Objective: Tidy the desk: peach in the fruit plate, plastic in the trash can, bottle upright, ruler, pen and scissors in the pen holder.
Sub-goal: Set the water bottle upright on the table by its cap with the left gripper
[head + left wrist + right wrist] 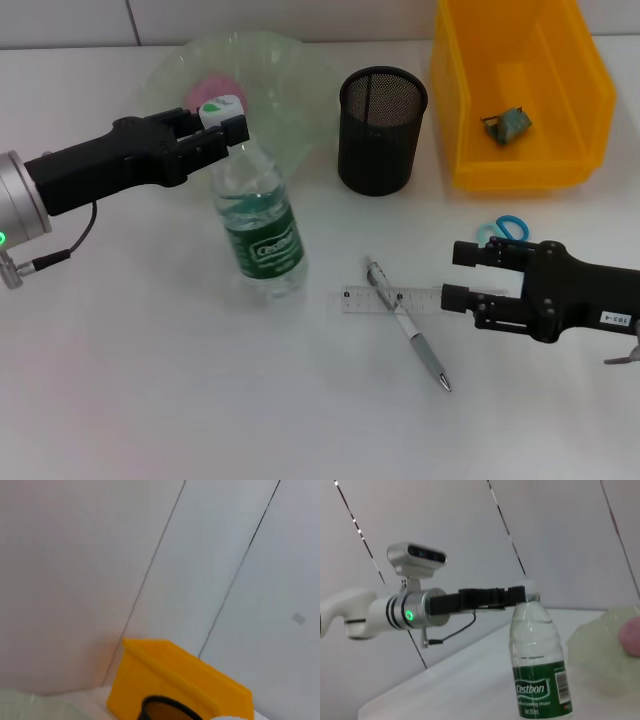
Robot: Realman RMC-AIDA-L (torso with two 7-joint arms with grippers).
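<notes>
The clear water bottle (258, 225) with a green label is held slightly tilted. My left gripper (225, 125) is shut on its white cap; the right wrist view shows the bottle (537, 665) and this gripper (520, 594) too. A pink peach (212, 88) lies in the green fruit plate (290, 75) behind the bottle. The clear ruler (365, 299) and the silver pen (410, 325) lie crossed on the table. My right gripper (460, 275) is open and empty just right of them, over the blue-handled scissors (503, 229). The black mesh pen holder (382, 130) stands at the back centre.
The yellow bin (590, 90) stands at the back right with a crumpled piece of plastic (508, 124) inside. The left wrist view shows the wall, the bin (165, 680) and the pen holder's rim (165, 709).
</notes>
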